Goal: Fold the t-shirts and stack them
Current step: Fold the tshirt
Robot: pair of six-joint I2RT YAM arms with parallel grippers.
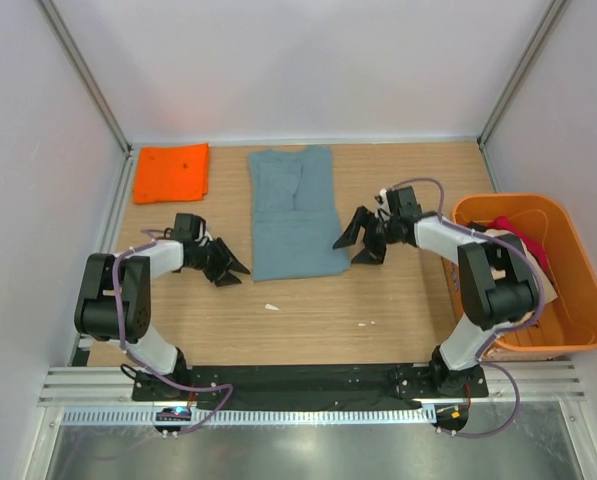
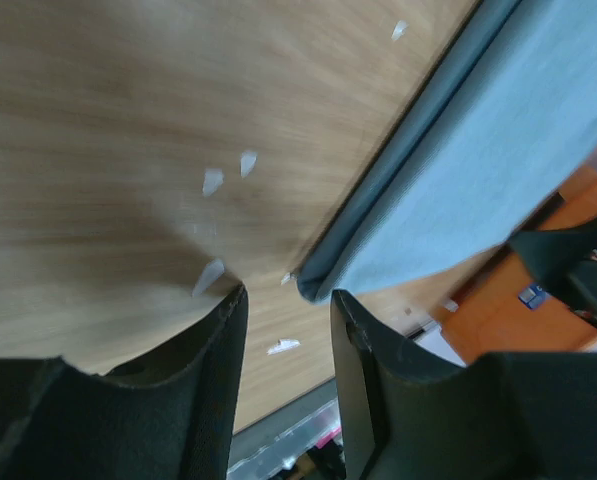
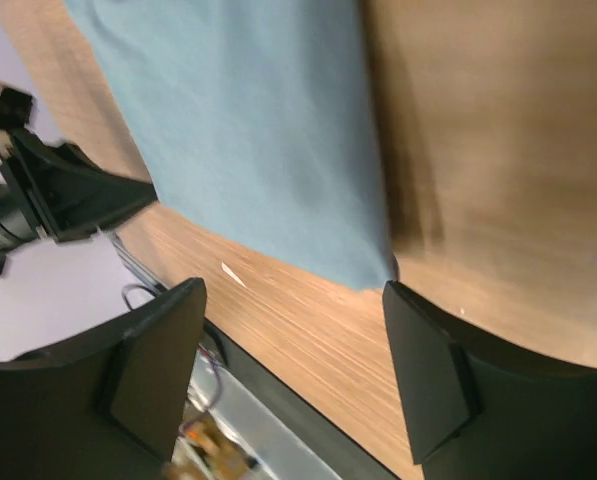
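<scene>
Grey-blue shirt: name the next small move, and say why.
The shirt lies as a long strip, not yet halved. The left hand and right hand stand open and empty beside its near corners. So probably: move each hand onto its corner and close, ready to fold the near end away.

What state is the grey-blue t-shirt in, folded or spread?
Folded: the grey-blue t-shirt lies as a narrow rectangle, sleeves turned in on top; layered edges show at its near corner.
</scene>
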